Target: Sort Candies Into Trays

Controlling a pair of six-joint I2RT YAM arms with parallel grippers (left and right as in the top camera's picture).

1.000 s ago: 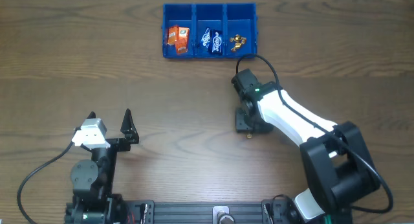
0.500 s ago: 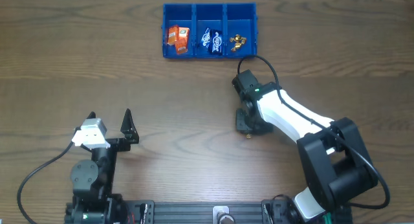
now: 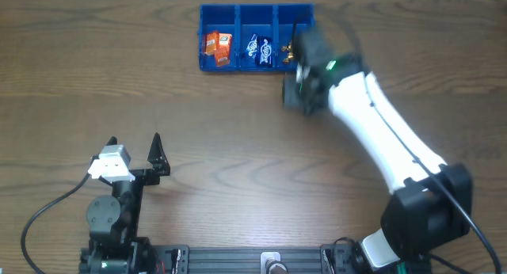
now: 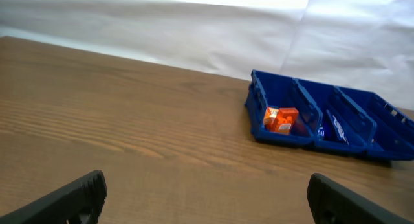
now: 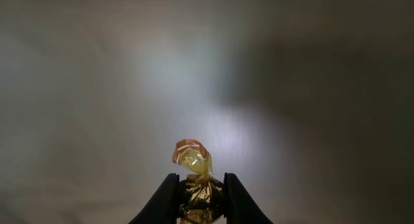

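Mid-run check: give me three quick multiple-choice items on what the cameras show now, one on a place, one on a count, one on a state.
1. In the top view, which compartment of the tray holds the orange candies?
A. left
B. middle
C. right

2. How many compartments does the tray have?
A. two
B. three
C. four

3. What state is the right gripper in?
A. open and empty
B. shut on a blue candy
C. shut on a gold candy

Answers:
1 A: the orange wrappers lie in the leftmost compartment.
2 B: two dividers split the tray into three bins.
3 C: the right wrist view shows both fingers pressed against a gold-wrapped candy.
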